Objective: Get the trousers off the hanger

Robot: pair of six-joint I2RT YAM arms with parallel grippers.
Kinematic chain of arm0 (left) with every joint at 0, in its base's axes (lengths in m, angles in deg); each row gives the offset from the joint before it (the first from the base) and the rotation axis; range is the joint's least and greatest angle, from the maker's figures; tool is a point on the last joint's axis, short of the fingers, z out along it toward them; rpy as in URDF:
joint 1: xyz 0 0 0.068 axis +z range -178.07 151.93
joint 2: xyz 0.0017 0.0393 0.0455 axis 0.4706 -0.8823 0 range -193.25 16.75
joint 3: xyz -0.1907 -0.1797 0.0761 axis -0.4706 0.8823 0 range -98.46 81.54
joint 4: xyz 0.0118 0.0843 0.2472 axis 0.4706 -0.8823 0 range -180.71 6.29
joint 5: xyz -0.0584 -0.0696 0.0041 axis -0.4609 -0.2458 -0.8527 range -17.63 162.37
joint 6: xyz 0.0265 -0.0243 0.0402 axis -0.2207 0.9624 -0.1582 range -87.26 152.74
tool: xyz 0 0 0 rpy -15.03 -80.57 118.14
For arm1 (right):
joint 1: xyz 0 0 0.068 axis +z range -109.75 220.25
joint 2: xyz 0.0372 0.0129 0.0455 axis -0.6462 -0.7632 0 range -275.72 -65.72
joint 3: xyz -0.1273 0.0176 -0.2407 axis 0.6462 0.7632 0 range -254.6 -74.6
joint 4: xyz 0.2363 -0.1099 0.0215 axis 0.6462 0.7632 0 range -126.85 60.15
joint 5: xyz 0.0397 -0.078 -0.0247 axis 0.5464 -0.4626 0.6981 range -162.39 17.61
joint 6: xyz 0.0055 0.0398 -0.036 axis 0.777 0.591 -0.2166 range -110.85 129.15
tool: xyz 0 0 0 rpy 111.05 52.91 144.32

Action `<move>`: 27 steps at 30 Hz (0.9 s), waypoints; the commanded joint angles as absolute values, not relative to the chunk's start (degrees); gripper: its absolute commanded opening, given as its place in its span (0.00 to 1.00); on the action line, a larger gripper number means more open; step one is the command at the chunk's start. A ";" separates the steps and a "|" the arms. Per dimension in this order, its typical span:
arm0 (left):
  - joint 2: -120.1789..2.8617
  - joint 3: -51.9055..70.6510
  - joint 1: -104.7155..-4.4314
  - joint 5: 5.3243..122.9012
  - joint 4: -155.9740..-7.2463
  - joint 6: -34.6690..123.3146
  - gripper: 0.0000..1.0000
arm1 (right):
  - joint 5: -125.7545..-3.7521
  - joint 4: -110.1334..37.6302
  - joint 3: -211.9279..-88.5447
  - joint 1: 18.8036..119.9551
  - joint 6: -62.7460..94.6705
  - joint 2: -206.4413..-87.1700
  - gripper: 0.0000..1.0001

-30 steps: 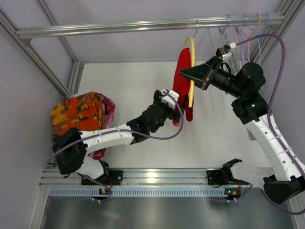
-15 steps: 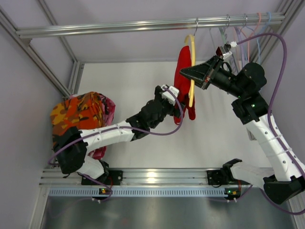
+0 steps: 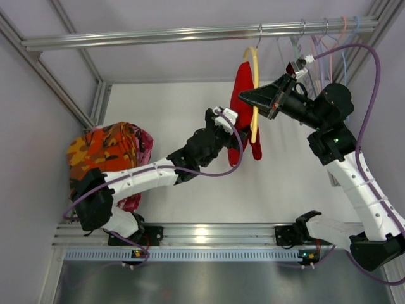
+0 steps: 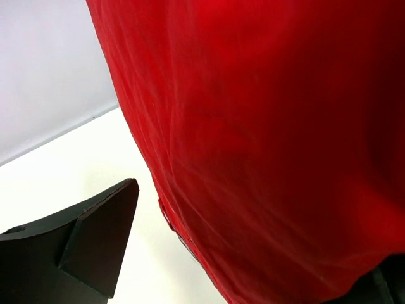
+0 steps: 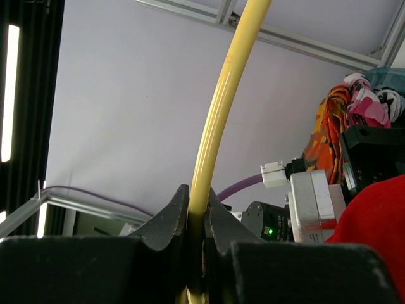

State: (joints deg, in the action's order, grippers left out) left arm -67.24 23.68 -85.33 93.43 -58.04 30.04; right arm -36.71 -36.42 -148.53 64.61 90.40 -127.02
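Observation:
The red trousers point(image 3: 241, 101) hang draped over the yellow hanger point(image 3: 255, 95), whose hook is on the rail. My right gripper point(image 3: 248, 98) is shut on the hanger's yellow bar point(image 5: 221, 114), pinched between its black fingers point(image 5: 171, 221). My left gripper point(image 3: 233, 130) is open at the trousers' lower part. In the left wrist view the red cloth point(image 4: 272, 126) fills the space between the jaws, with one black finger point(image 4: 95, 244) standing apart at the left. The other finger is almost wholly hidden behind the cloth.
An orange camouflage cloth point(image 3: 104, 152) and a pink cloth point(image 3: 144, 142) lie piled at the left. Several pale hangers point(image 3: 323, 44) hang at the right end of the metal rail point(image 3: 190, 35). Frame posts stand along both sides.
My left gripper has moved up and away from the bases, closer against the trousers, and the hem has swung slightly right. The right gripper keeps its hold on the hanger.

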 commanded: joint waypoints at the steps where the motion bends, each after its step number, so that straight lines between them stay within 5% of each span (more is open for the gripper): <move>1: -64.73 20.28 -85.29 95.40 -53.48 31.07 0.98 | -35.83 -48.45 -152.12 65.65 88.34 -124.08 0.00; 10: -65.43 16.15 -85.03 97.42 -53.39 29.67 0.96 | -34.08 -48.45 -151.95 65.65 88.78 -124.08 0.00; 17: -65.43 14.57 -83.80 96.20 -53.22 29.23 0.82 | -33.81 -47.83 -151.51 65.48 88.69 -123.82 0.00; 24: -65.34 13.25 -82.39 95.49 -52.51 30.54 0.51 | -33.11 -48.19 -151.42 65.30 89.13 -123.82 0.00; 27: -64.90 13.25 -81.78 95.75 -52.60 30.72 0.25 | -32.76 -48.01 -151.51 64.86 88.87 -123.82 0.00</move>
